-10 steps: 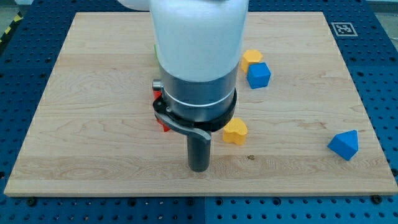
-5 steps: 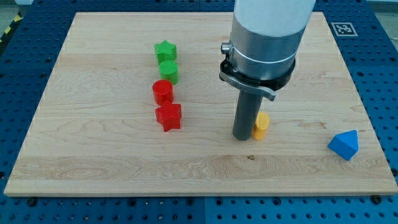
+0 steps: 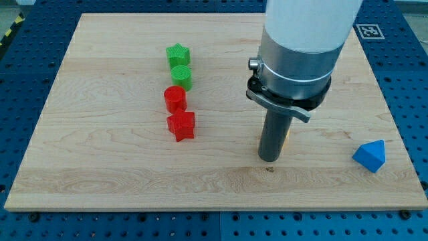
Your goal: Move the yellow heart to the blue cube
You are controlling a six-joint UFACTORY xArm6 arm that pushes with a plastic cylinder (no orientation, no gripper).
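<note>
green star, green cylinder, red cylinder, red star, blue pyramid-like block, wooden board

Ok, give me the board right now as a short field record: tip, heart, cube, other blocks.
tip: my tip on the board, low centre-right
yellow heart: only a sliver shows at the rod's right edge
blue cube: hidden behind the arm
green blocks: star, cylinder
red blocks: cylinder, star
blue wedge-like block, far right
</note>
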